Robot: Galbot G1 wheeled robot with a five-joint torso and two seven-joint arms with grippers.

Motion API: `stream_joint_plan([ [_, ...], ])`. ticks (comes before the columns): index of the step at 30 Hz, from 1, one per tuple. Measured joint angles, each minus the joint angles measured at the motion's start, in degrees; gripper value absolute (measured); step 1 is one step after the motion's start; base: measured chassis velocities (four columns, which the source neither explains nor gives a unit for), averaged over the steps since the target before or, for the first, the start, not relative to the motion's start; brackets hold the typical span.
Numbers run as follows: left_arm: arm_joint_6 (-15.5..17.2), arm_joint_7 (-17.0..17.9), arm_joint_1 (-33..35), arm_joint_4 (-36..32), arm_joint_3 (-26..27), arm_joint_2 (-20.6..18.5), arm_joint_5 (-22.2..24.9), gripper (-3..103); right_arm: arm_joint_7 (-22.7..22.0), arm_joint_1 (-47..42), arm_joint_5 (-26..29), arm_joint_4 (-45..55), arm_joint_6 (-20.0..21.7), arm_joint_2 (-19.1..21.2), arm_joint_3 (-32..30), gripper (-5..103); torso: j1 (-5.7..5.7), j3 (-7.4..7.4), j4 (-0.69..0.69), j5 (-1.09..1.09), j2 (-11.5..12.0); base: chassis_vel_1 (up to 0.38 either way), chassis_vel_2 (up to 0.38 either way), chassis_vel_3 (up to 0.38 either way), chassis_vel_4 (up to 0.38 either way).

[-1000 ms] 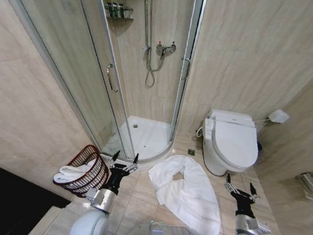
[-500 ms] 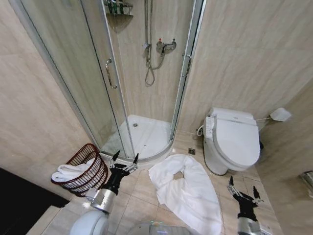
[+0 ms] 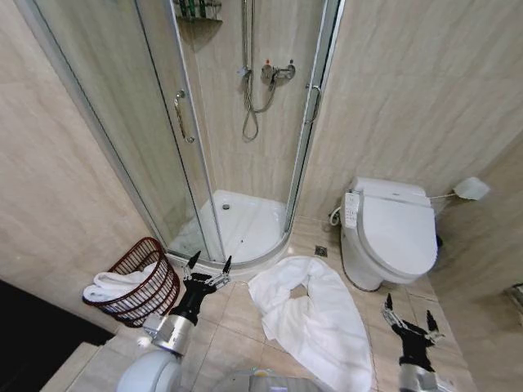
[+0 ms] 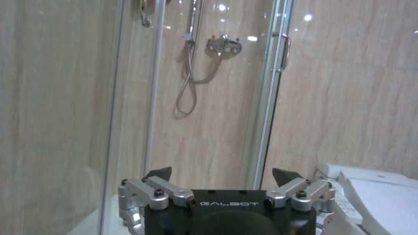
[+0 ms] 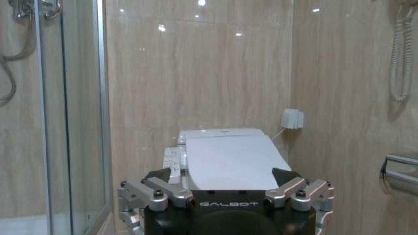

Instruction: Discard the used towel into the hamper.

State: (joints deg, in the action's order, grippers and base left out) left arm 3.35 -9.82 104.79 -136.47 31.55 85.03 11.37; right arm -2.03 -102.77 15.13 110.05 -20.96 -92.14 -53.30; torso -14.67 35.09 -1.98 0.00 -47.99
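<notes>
the whole head view has shifted since a second ago, so the camera has moved, not the things; nothing has been grasped, so the task is judged barely begun. the left gripper (image 3: 208, 267) is held low with jaws apart and empty. the hamper (image 3: 140, 282), with a towel already in it, stands just left of those jaws; the used towel (image 3: 315, 318) lies on the floor tiles (image 3: 233, 322) to their right. the right gripper (image 3: 407, 317) is spread and empty, the towel to its left.

A: Where does the round dark red-brown slatted hamper (image 3: 135, 282) stand?

B: On the floor at the left wall, before the glass shower stall (image 3: 233, 131), a folded white towel (image 3: 110, 284) in it.

A: And right of it?

B: A crumpled white towel (image 3: 315, 318) lies on the floor, the white toilet (image 3: 388, 233) behind it.
</notes>
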Motion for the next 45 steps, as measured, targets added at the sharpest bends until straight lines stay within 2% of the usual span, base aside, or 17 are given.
stream_joint_plan([
  [12, 0.0, 0.0, 0.0, 0.0, 0.0, 0.0, 0.0, 100, -0.4, 0.2, 0.1, -1.3, -2.0, 0.0, -0.5, 100, 1.49, -1.95, 0.00, 0.00, 3.4, 0.000, 0.000, 0.000, 0.000],
  [36, 0.0, 0.0, 0.0, 0.0, 0.0, 0.0, 0.0, 100, -0.2, 1.2, 0.4, -2.4, -2.0, 0.9, -0.3, 100, 4.05, -5.28, 0.01, 0.00, 9.3, -0.002, -0.004, -0.003, -0.002],
  [45, 0.0, 0.0, 0.0, 0.0, 0.0, 0.0, 0.0, 100, -0.4, 0.8, 0.3, -1.9, -1.8, 0.6, 0.0, 100, 4.75, -6.12, 0.00, 0.00, 10.9, -0.002, -0.006, -0.004, -0.003],
])
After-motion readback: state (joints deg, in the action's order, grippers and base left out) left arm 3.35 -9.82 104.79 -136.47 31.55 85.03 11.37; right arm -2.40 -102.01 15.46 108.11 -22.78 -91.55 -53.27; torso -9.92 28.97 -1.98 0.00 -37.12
